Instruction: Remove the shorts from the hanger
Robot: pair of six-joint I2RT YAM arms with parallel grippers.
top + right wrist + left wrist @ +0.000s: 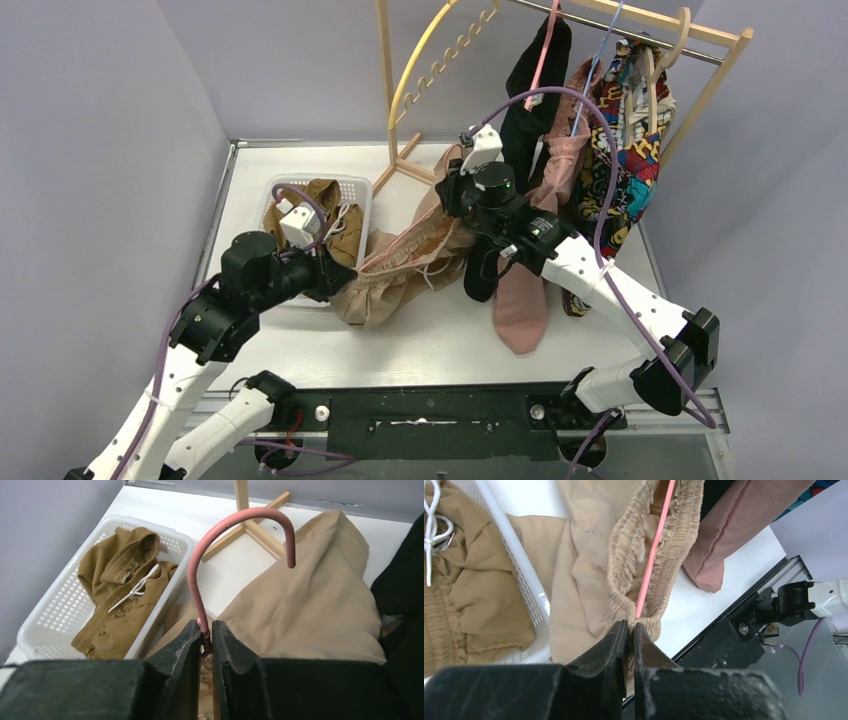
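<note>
From above, the white basket at nine o'clock held olive-brown shorts. Its wrist camera showed the left gripper pinching the waistband of the beige shorts, which lay mid-table. Only the right wrist view showed the right gripper clamped on the stem of the pink hanger.

Pale walls — white table

Beige shorts, gathered waist around pink hanger
</note>
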